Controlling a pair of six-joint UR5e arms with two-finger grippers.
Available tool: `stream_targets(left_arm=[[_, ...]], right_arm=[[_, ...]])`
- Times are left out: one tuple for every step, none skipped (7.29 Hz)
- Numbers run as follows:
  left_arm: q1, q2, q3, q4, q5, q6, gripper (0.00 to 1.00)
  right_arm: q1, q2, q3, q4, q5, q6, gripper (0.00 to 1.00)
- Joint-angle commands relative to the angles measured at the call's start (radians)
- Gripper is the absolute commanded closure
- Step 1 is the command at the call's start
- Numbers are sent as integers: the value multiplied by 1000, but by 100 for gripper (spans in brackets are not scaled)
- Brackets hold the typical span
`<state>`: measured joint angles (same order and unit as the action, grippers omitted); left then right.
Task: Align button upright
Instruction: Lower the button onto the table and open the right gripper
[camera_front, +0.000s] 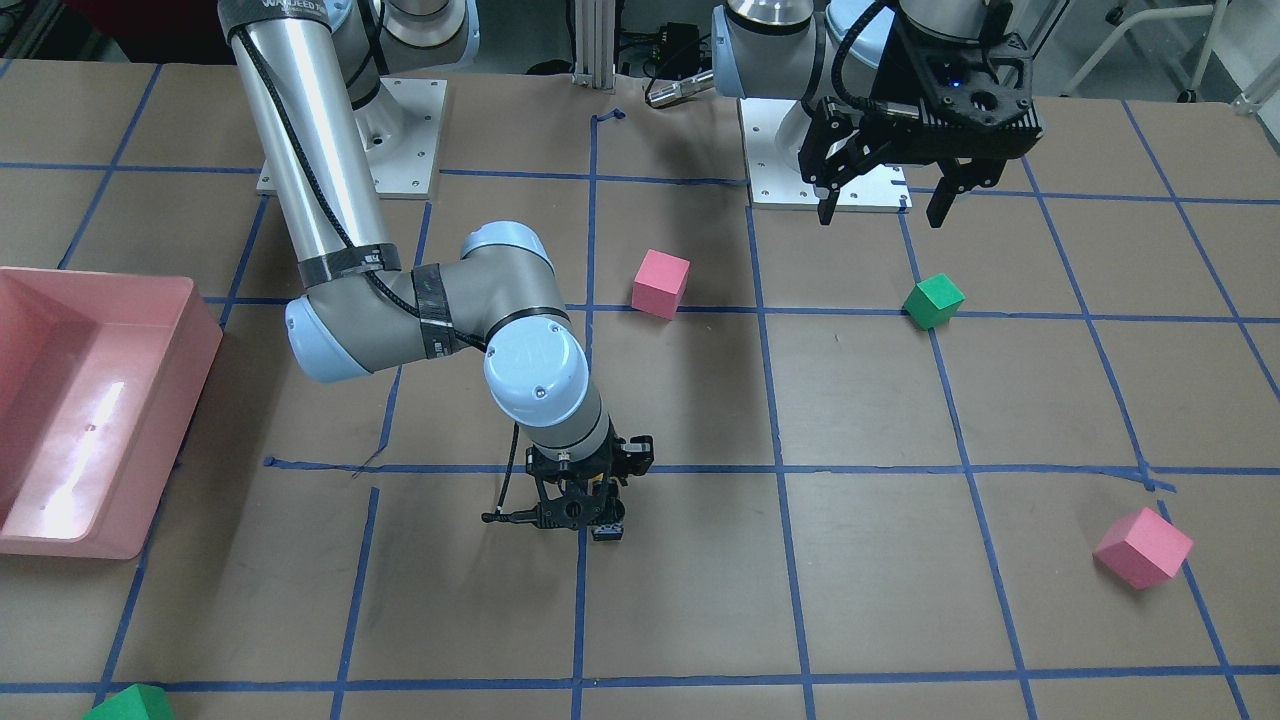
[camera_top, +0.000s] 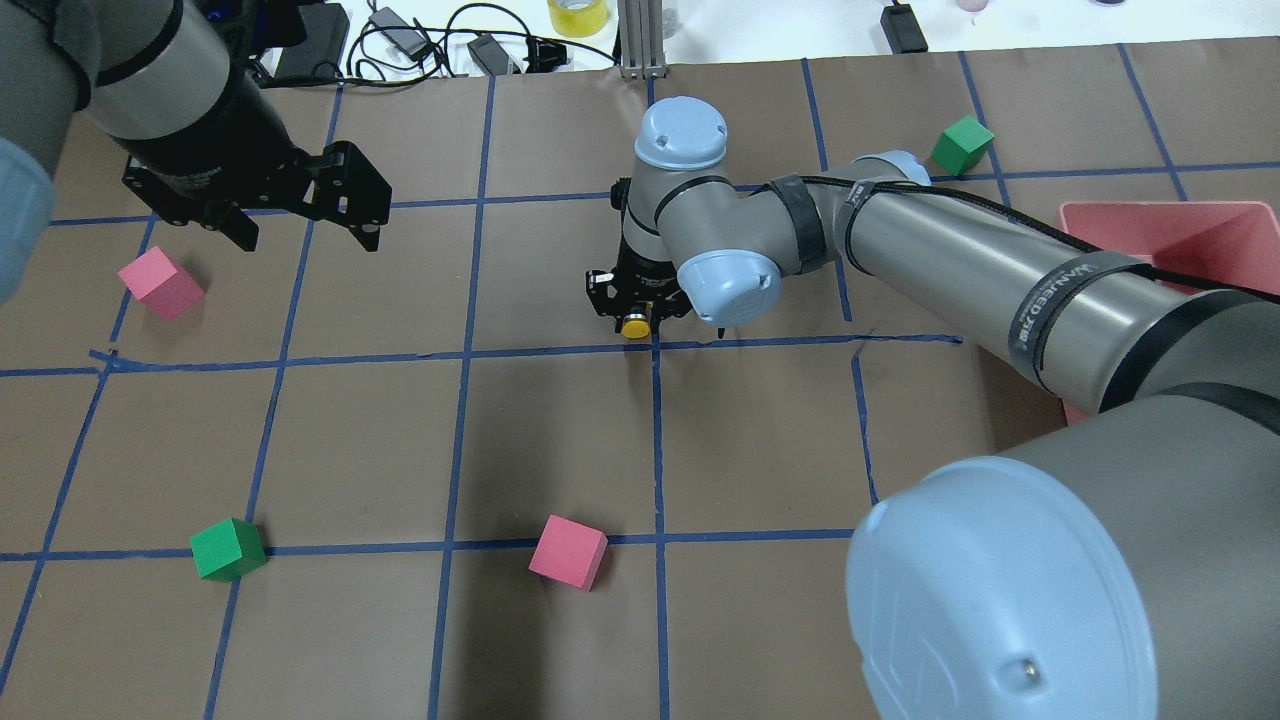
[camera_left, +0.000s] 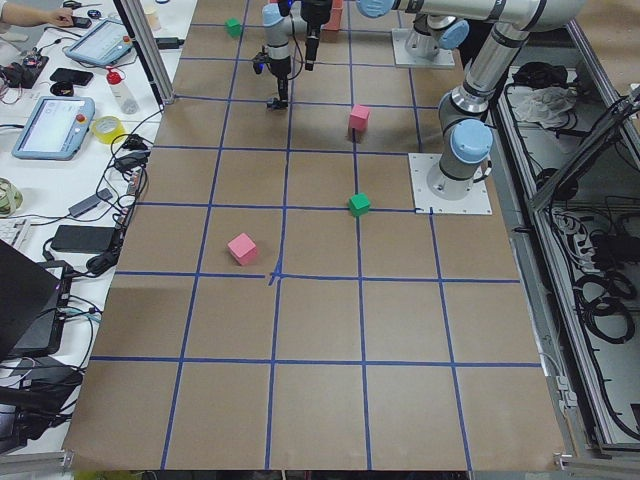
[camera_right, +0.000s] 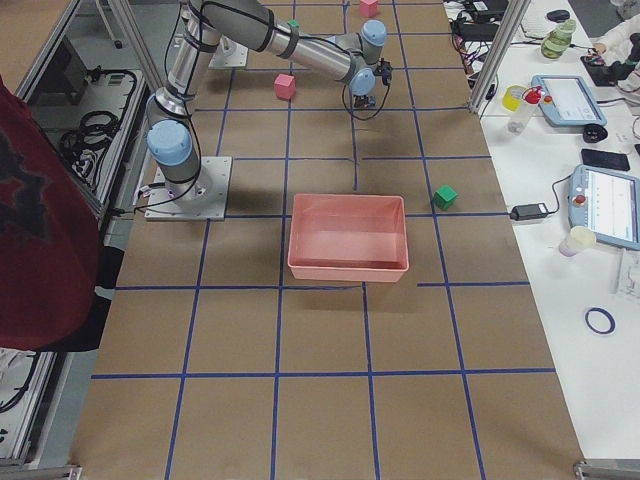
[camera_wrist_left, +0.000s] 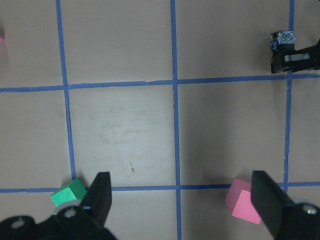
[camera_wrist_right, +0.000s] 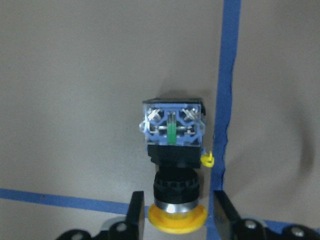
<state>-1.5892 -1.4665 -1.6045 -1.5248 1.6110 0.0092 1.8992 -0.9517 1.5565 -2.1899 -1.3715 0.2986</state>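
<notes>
Button (camera_wrist_right: 174, 165), yellow cap, black neck, blue-white base, lying sideways

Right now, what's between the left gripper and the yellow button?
Bare table with blue tape, then the right gripper's finger beside the button, in the left wrist view.

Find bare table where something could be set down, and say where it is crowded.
In the overhead view, bare: the squares between the button and the bottom pink cube; also those between the bottom-left green cube and the left pink cube. Crowded: around the button, which the right gripper straddles, and the right side, under the right arm beside the pink bin.
</notes>
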Motion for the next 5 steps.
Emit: stream_targets(left_arm=[[0, 0, 0, 0, 1, 0, 0], [0, 0, 0, 0, 0, 0, 0], [0, -3, -2, 0, 0, 0, 0], [-5, -6, -20, 3, -2, -6, 0], [-6, -3, -44, 17, -3, -20, 0]], right_arm=[[0, -2, 1, -16, 2, 1, 28], [0, -12, 1, -17, 3, 2, 26], [0, -19, 1, -14, 2, 1, 25], [1, -47, 2, -4, 0, -13, 19], [0, -91, 13, 10, -14, -13, 12]])
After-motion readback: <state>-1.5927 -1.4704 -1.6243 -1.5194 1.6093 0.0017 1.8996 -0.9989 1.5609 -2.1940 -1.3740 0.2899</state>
